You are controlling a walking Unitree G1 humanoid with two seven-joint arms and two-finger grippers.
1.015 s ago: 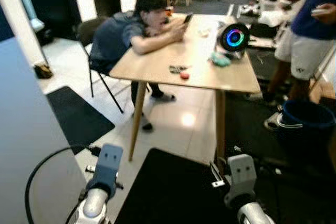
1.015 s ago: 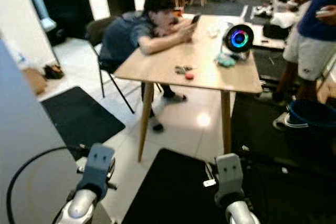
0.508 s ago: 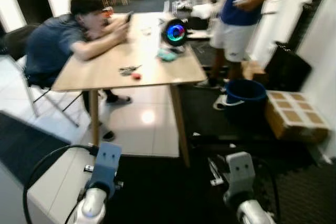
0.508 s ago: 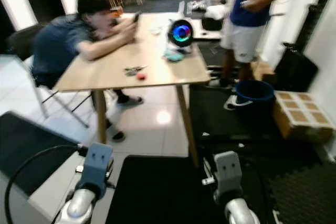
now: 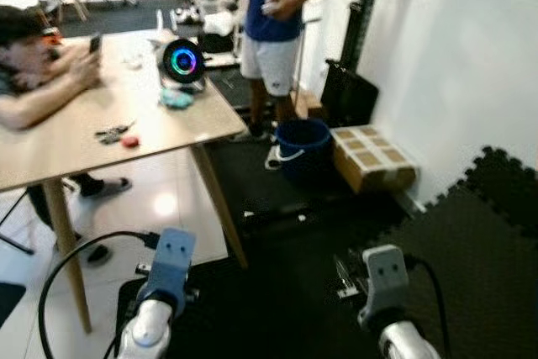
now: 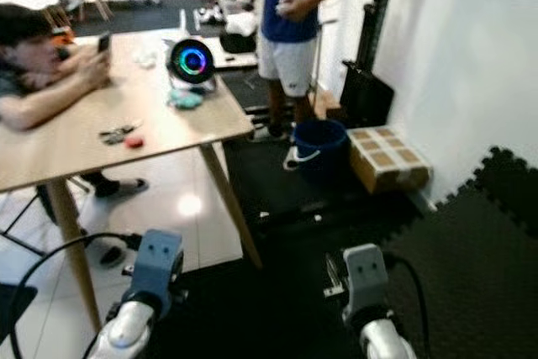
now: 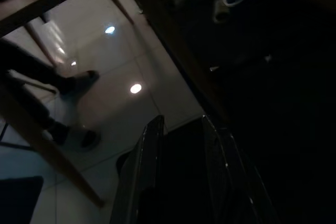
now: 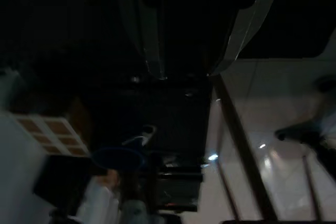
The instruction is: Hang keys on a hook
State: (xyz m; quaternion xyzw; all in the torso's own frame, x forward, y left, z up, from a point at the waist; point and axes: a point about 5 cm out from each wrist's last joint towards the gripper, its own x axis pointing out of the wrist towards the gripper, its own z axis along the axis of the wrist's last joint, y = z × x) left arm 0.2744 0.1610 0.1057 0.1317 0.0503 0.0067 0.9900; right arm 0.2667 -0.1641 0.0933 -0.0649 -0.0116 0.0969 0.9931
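Both silver arms hang low at the bottom of the head views, wrists raised slightly forward. The left gripper (image 7: 178, 145) points forward, nearly level, its two black fingers (image 7: 144, 161) parted with a clear gap. The right gripper (image 8: 184, 40) also points forward, fingers (image 8: 147, 35) spread apart, holding nothing.

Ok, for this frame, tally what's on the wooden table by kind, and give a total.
Round speaker with glowing ring: 1
Teal cloth-like item: 1
Bunch of keys: 1
Small red item: 1
Total: 4, on the table; small pale bits at its far end are too blurred to count.
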